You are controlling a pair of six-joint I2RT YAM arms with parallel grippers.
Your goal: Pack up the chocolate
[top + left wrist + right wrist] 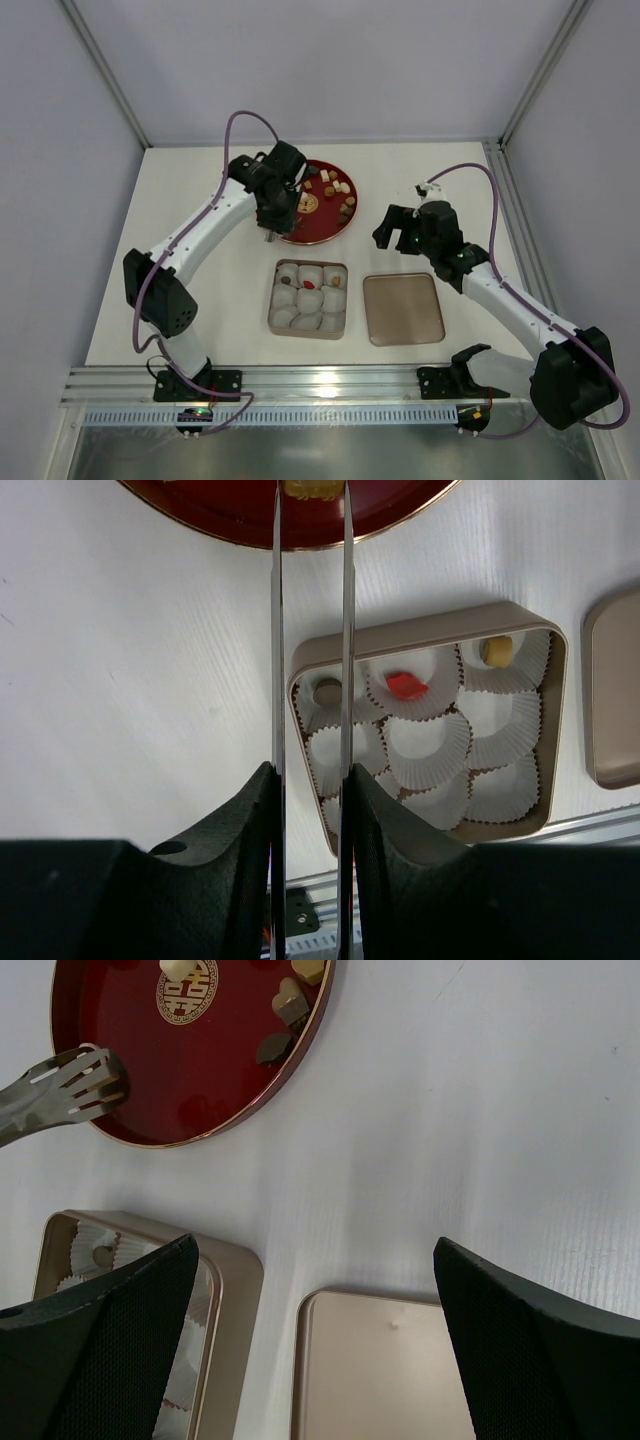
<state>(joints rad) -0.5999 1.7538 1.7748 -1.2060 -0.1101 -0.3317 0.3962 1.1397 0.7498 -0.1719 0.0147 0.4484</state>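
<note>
The chocolate point(335, 186) lies as several small brown, tan and cream pieces on a round red plate point(322, 228). My left gripper point(272, 212) is shut on metal tongs point(277, 630), whose forked tips point(72, 1082) hang over the plate's near-left rim. A tan bit point(312, 488) shows between the blades at the frame's top edge; I cannot tell if it is gripped. A gold box point(276, 300) of white paper cups holds a red piece point(405, 685), a tan one point(495, 650) and a brown one point(327, 690). My right gripper point(395, 228) stands open and empty.
The box's gold lid point(403, 308) lies flat to the right of the box, below my right gripper point(315, 1250). The plate has a gold emblem point(188, 988) at its middle. An aluminium rail point(330, 385) runs along the near edge, and walls stand on both sides.
</note>
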